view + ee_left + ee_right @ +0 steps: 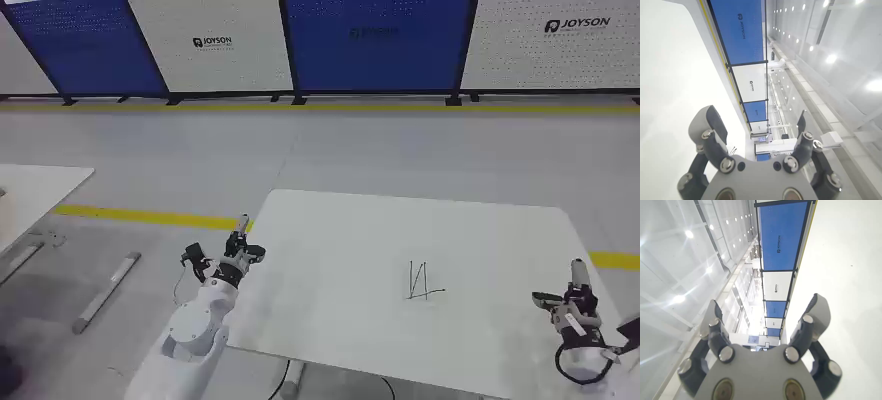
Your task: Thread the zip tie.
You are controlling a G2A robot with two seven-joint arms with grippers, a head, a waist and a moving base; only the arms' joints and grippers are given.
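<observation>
Top view: zip ties (417, 283) crossed on the tabletop (330, 260), well apart from left jaws and right jaws. Wrist views: both spread wide, empty.

White left arm (195, 335), grey gripper (756, 113) with black, seemingly rubber pads (717, 121).

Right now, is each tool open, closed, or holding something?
Left tool: open, holding nothing.
Right tool: open, holding nothing.

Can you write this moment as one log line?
left claw: open, empty | right claw: open, empty | zip ties: lying on table, untouched
</observation>
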